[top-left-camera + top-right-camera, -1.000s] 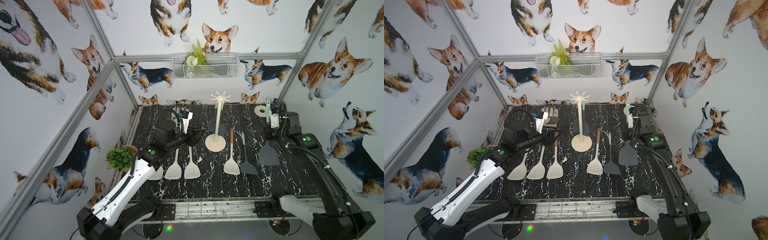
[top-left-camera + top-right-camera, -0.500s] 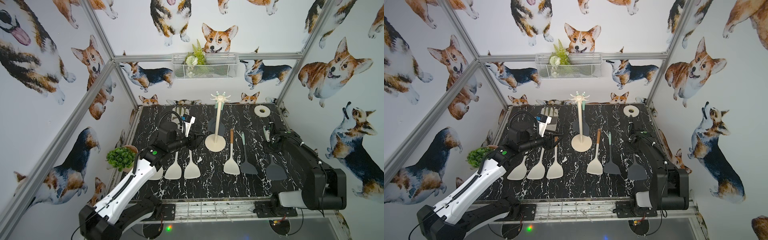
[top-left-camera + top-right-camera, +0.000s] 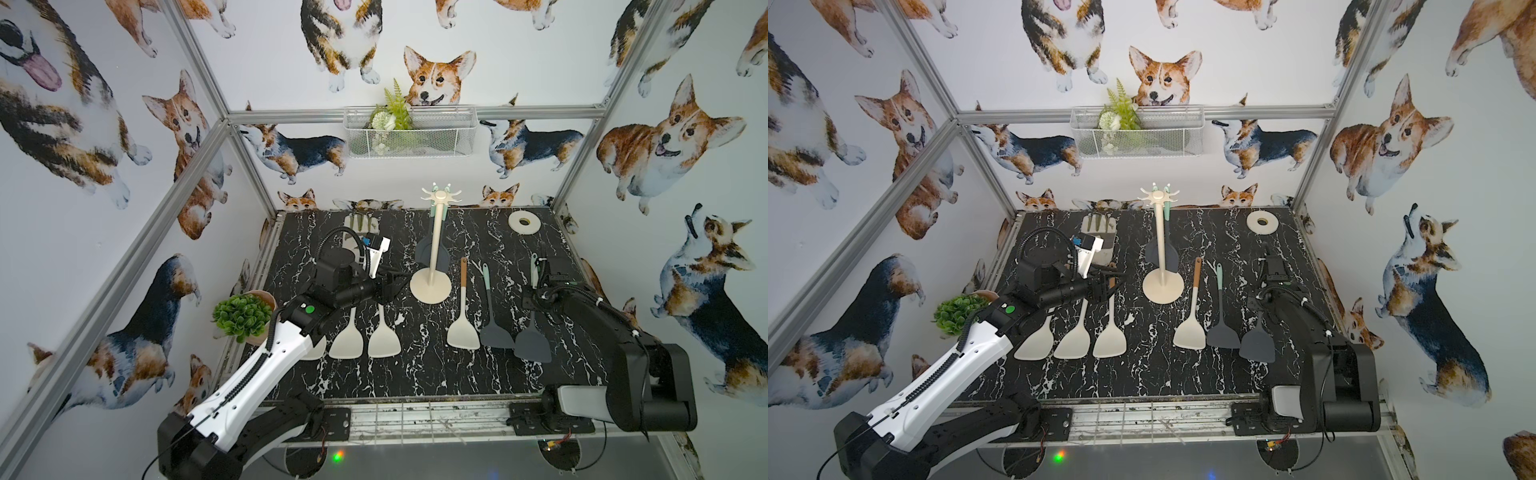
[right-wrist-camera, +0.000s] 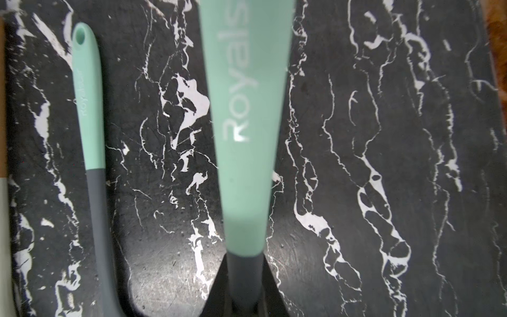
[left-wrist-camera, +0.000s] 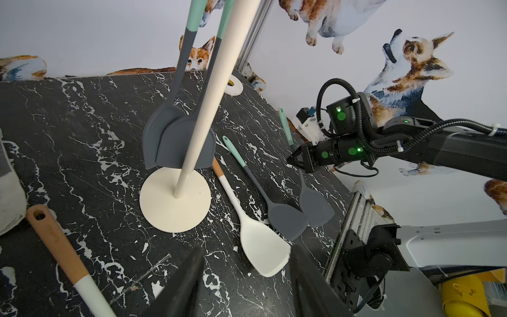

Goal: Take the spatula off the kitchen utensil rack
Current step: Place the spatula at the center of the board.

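The right gripper (image 5: 292,159) is clenched on the grey spatula (image 5: 315,208), low over the desk (image 3: 415,374), just beside another grey one (image 5: 285,219). I would lay it flat, then release gently. The left gripper (image 5: 245,263) is parted and empty. Behind it, the kitchen utensil rack (image 3: 434,241) carries two hanging spatulas (image 5: 175,137).

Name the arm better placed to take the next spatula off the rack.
Left. The left gripper is open and empty beside the rack, where two spatulas hang; the right gripper is shut on a spatula farther off.
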Available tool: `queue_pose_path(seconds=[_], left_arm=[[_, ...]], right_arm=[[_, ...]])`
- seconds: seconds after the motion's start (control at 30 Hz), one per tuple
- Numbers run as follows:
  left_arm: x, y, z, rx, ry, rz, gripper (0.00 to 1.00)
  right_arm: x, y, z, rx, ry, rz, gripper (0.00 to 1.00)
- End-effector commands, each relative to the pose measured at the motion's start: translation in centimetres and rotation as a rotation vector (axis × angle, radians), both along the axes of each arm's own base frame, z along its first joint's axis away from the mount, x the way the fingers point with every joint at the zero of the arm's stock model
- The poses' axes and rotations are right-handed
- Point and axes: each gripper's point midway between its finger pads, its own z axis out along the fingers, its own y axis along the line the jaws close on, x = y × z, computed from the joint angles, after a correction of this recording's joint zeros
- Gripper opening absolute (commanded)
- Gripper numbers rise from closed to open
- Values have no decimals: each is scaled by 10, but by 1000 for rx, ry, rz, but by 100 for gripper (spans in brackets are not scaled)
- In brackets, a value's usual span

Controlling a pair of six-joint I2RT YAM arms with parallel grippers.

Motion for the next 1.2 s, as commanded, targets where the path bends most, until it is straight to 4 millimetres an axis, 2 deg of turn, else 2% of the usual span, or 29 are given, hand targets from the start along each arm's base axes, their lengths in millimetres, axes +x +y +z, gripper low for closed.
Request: queue_pose_path(seconds=[0.0,0.33,0.63,0.93,1.03,1.17], left_arm=[[0,-2,9,-32,-23,-6,53],[3,-3,8,-26,-17,-6,53],[3,-2,8,-9,-21,0,54],[6,-2,4,7,-17,1,54],[7,-3,2,9,-13,-2,54],[7,-4,2,9,-11,-2,54]], right_arm=[[10,4,-5,25,-18,-2,0],[30,13,-7,49,-32,52,0],[46,25,-25,93,53,122,9],[44,31,-40,111,127,152,36],[42,31,-40,110,134,157,41],[43,30,-34,105,125,152,42]])
